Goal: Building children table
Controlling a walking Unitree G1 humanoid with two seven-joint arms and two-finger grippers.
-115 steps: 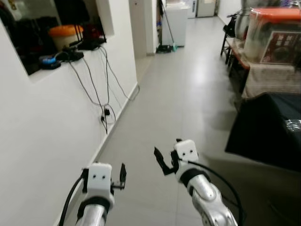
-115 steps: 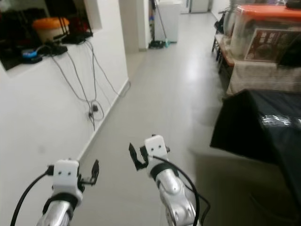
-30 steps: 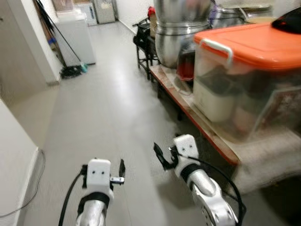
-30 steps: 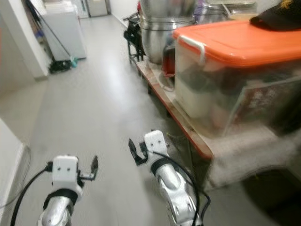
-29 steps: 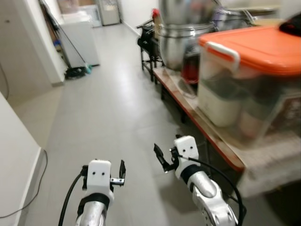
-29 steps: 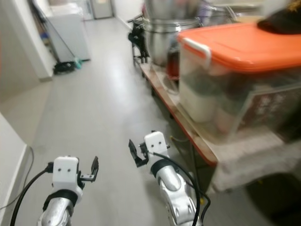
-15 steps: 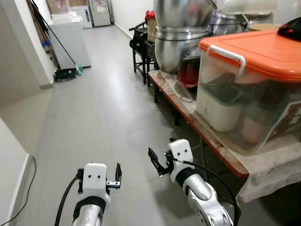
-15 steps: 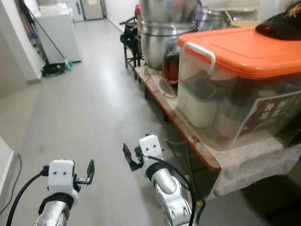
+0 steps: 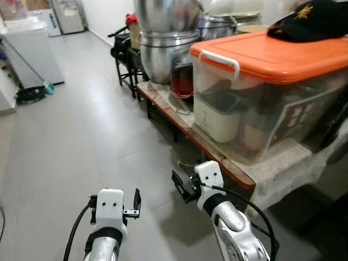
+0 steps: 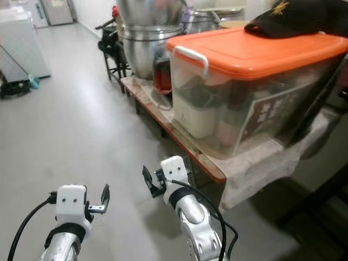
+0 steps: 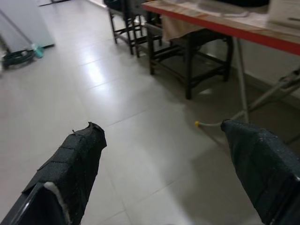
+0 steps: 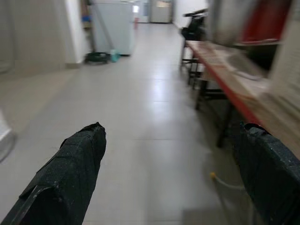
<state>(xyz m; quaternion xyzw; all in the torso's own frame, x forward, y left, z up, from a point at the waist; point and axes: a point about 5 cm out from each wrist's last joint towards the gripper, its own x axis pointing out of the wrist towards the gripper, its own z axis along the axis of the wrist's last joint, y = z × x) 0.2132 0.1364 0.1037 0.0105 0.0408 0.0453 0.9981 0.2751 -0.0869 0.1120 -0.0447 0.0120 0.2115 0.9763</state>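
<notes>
Both arms are held out low in front of me over the grey tiled floor [image 9: 70,136]. My left gripper [image 9: 115,200] is open, its two black fingers [image 11: 70,178] spread wide over bare tiles with nothing between them. My right gripper [image 9: 196,184] is open too and hangs just short of the corner of a low table with an orange edge [image 9: 217,157]. In the right wrist view, its fingers [image 12: 65,178] frame the corridor and that table's legs.
On the low table stands a clear storage box with an orange lid [image 9: 261,51], a black cap [image 9: 310,19] on top. Large metal pots [image 9: 163,49] sit behind it. A cloth [image 9: 288,168] drapes the table's near end. Far down the corridor stands a white freezer [image 9: 27,49].
The camera has swung right: the wall and cables on the left are gone, and the table with the orange-lidded box now sits closer and more central. Both arms keep the same pose.
</notes>
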